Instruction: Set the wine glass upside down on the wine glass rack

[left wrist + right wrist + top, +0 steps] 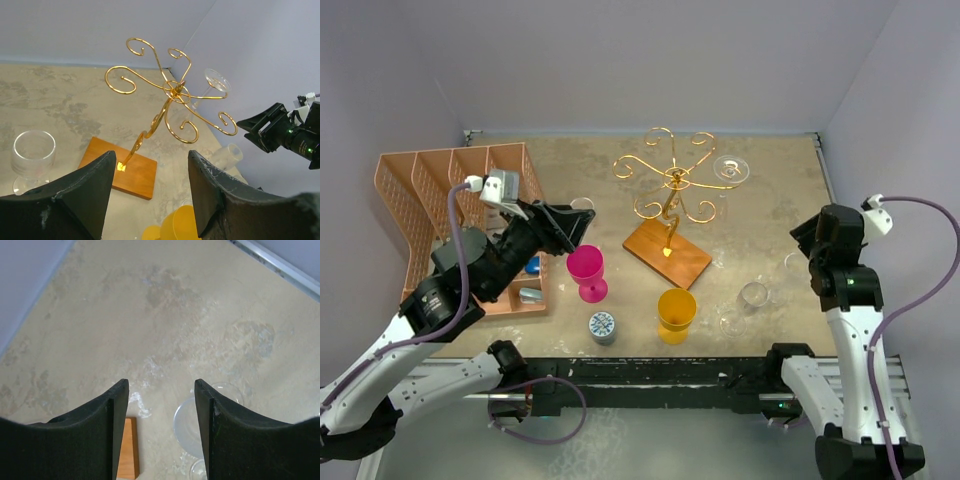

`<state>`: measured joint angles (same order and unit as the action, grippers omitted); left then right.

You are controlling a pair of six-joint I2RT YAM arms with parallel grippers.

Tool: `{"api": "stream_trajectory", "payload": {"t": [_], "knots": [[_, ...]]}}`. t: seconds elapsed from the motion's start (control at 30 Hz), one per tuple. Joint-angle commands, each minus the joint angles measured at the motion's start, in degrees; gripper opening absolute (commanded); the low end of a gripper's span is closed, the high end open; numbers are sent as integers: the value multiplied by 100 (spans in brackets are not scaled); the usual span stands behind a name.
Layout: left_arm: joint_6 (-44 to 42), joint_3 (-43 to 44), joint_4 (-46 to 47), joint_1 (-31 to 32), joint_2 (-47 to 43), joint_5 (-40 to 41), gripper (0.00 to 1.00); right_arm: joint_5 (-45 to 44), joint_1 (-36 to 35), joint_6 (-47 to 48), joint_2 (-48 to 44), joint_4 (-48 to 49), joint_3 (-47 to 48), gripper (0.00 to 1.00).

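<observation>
Top external view shows the wine glass rack (667,180) standing in the middle of the table (775,215), its gold scroll arms spreading from a central post above a brown wooden base (667,254). One clear wine glass (731,169) already hangs on the scroll arm at the right, foot up and stem down; the left wrist view shows that foot resting on the wire.

Just in front of the base stand a pink goblet (586,271) and a yellow goblet (676,313), both upright, with a small patterned cup (602,326) between them and nearer the arms. A second clear glass (33,151) stands upright left of the base.

The left gripper (576,232) hovers above the table, left of the rack and pointing toward it. Its jaws are partly open and nothing is between them. The right gripper (161,386) is also partly open and empty, well to the right of the rack, looking down at a third clear glass (189,424) on the table; I cannot tell whether that one stands or lies. An orange basket (415,185) sits at the far left.
</observation>
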<state>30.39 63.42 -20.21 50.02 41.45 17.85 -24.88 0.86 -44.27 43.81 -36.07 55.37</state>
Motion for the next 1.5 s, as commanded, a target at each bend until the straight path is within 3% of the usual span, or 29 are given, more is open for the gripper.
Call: {"api": "stream_trajectory", "payload": {"t": [0.0,0.43,0.63,1.0,1.2,1.47], "knots": [[-3,-7,29,17,43,74,57,-118,1,-605,-35,-571,-19,57],[38,-90,10,17,64,193,57,617,2,-930,51,-993,-158,53],[46,-119,46,17,78,226,57,503,2,-992,63,-610,-543,48],[42,-95,-14,17,30,377,57,101,-3,-855,520,-230,-596,30],[106,-120,-27,17,-64,484,57,195,2,-906,520,-276,-519,10],[128,-67,-31,17,-65,465,57,407,2,-843,401,-213,-390,0]]}}
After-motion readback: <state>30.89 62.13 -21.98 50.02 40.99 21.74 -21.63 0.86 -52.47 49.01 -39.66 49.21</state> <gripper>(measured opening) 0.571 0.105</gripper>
